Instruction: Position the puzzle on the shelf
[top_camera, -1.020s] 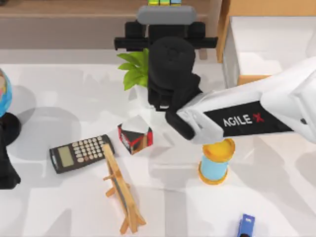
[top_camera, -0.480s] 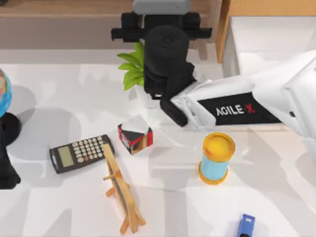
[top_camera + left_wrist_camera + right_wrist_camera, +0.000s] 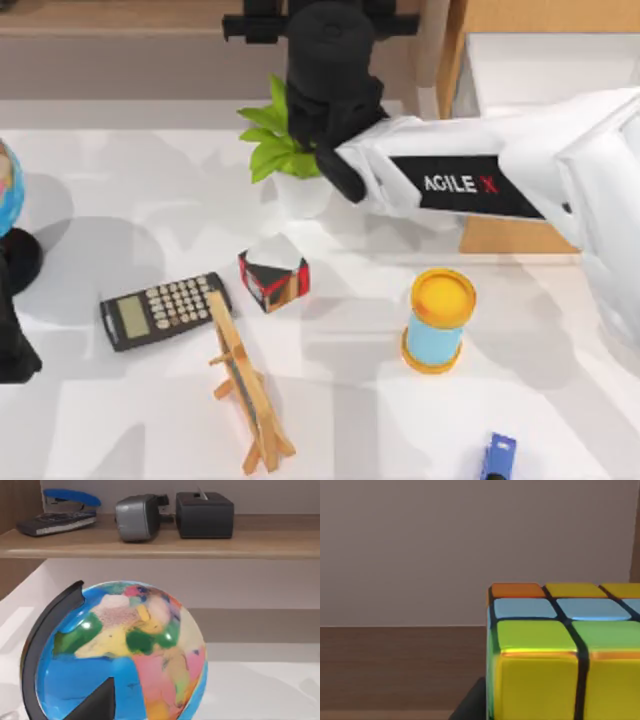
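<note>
Our right arm [image 3: 470, 185] reaches across the surface [image 3: 120, 180] to the shelf [image 3: 110, 15] at the top view's far edge, wrist over the board above the potted plant [image 3: 275, 150]. In the right wrist view the puzzle [image 3: 560, 650] sits close up against the camera, wooden shelf board [image 3: 395, 665] under and behind it (wall beyond), so we judge the carry is done and the placement is at its last stage: set down, let go, pull back. Whether the cube touches the board we cannot tell; its underside is cut off. Right fingers are hidden under the wrist, so we cannot tell if they are clenched on the puzzle or released. Our left arm [image 3: 15, 340] sits parked at the left edge by the globe [image 3: 120, 655]; its fingers we cannot tell either.
</note>
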Controlling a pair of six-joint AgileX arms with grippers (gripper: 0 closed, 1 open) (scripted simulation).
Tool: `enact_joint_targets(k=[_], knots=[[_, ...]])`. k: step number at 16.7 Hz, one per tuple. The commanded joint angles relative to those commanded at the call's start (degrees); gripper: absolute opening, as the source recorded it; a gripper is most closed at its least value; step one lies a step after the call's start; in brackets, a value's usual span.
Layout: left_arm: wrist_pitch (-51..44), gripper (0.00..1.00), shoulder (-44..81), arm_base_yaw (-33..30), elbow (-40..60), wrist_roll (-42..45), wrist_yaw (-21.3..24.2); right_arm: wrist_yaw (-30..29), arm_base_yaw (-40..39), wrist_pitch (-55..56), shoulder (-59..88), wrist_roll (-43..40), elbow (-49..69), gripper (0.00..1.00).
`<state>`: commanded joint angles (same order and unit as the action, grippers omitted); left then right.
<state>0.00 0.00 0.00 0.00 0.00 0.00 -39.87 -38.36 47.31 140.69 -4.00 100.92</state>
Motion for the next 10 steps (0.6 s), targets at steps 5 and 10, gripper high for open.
enact_joint_targets(k=[5, 10], knots=[[0.0, 1.0, 0.0, 0.0, 0.0, 0.0, 0.0, 1.76, 2.18, -3.72, 3.13, 0.19, 6.15, 0.0], [0.0, 1.0, 0.0, 0.0, 0.0, 0.0, 0.0, 1.76, 2.18, -3.72, 3.13, 0.19, 6.15, 0.15]])
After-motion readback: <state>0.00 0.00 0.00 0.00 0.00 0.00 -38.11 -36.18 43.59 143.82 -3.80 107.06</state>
